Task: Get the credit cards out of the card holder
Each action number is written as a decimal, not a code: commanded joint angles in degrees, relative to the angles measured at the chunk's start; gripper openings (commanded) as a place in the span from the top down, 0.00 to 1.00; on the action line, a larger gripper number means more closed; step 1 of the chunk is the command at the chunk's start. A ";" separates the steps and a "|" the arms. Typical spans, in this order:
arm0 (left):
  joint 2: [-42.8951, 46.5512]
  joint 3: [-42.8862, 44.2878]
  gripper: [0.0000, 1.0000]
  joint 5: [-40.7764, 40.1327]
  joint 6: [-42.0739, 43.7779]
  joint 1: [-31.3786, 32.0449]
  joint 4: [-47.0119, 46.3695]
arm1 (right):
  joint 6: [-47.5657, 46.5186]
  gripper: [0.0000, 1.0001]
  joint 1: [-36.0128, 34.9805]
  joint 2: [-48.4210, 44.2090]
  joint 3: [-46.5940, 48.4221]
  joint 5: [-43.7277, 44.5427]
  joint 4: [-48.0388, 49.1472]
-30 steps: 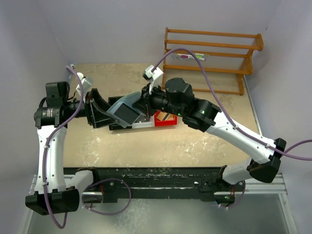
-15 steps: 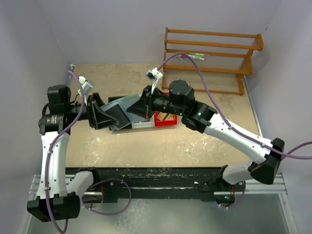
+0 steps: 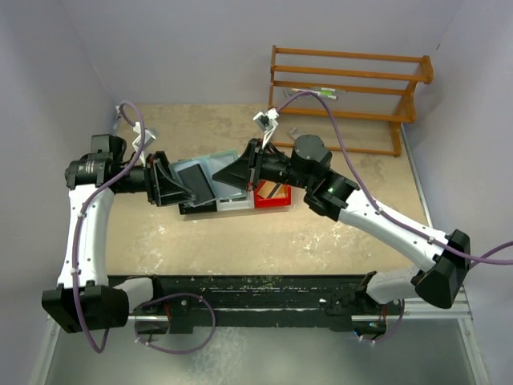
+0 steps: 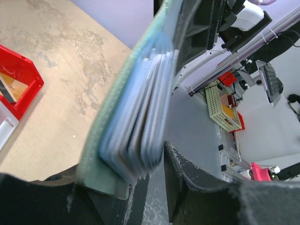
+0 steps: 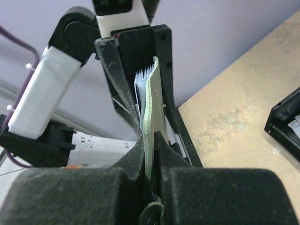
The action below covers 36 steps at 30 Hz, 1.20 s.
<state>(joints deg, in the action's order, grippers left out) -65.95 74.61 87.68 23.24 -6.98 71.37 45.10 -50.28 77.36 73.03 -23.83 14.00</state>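
Aloft, credit cards (image 4: 140, 112) edge-out from card holder (image 5: 152, 108).

The top external camera looked down from high behind the robot, taking in the whole table (image 3: 321, 233). The two wrist cameras faced each other at very close range, both edge-on to the card holder (image 4: 117, 108), which all three views shared.

Left arm: base near-left, elbow bent out at the left, forearm running right toward centre.
Left gripper (image 3: 180, 186): points right; jaws part-spread, one finger on each side of the card holder (image 5: 151, 112); contact unclear.
Right arm: base near-right, stretched far-left.
Right gripper (image 3: 228, 176): points left, jaws pinched on the card holder's edge.
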 commanded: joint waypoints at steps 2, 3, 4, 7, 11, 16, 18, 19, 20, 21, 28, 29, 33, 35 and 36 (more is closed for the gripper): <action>-2.87 3.77 0.63 12.99 17.47 -0.29 15.64 | 3.67 1.00 0.10 -1.60 -0.90 -2.84 9.29; -2.99 4.05 0.67 13.05 17.31 -0.37 15.70 | 3.59 1.00 0.22 -1.70 -1.08 -2.85 9.24; -2.91 4.22 0.71 13.12 17.20 -0.40 15.90 | 3.57 1.00 0.42 -1.69 -1.18 -3.00 9.23; -2.42 4.35 0.81 13.13 17.14 -0.45 16.08 | 3.66 0.94 1.68 -1.36 -1.64 -4.11 8.97; -1.69 4.03 0.89 12.41 15.93 -0.49 15.58 | 5.04 0.63 5.65 0.07 -2.86 -10.44 10.54; -1.89 3.79 0.95 8.90 14.33 -0.49 14.46 | 4.16 0.36 9.64 2.73 -1.39 -19.53 10.58; -2.26 3.79 0.98 6.11 10.96 -0.53 12.42 | 1.63 0.34 11.82 2.06 -0.01 -18.86 6.36; -2.40 3.70 0.98 4.31 8.13 -0.61 10.33 | 0.07 0.34 13.09 1.03 0.65 -17.65 4.30; -2.35 3.28 0.98 2.44 4.96 -0.70 7.95 | -1.59 0.33 14.08 -0.22 1.13 -16.29 2.91; -1.84 2.69 0.98 0.72 1.36 -0.81 5.10 | -3.81 0.32 14.45 -1.41 2.00 -13.69 0.41; 6.66 -5.92 0.98 -16.33 -25.95 -0.84 -23.19 | -10.65 0.32 13.20 -6.40 4.44 -3.86 -3.79; 6.53 -5.92 0.98 -16.21 -26.73 -0.84 -23.66 | -10.37 0.32 12.06 -6.31 3.92 -4.35 -2.77; 4.63 -3.97 0.98 -14.64 -24.36 -0.84 -20.05 | -9.78 0.35 8.12 -3.21 3.63 -11.25 0.24; 4.18 -3.71 0.97 -13.58 -23.43 -0.84 -18.41 | -7.96 0.36 6.98 -0.44 3.81 -16.84 2.94; 4.16 -3.67 0.97 -12.87 -23.28 -0.84 -18.12 | -7.46 0.38 6.61 1.06 4.33 -19.42 3.45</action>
<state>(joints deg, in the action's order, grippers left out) -61.34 68.73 71.92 1.13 -7.49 54.87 36.56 -41.89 73.03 75.85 -33.61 13.21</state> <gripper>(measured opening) 0.266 0.642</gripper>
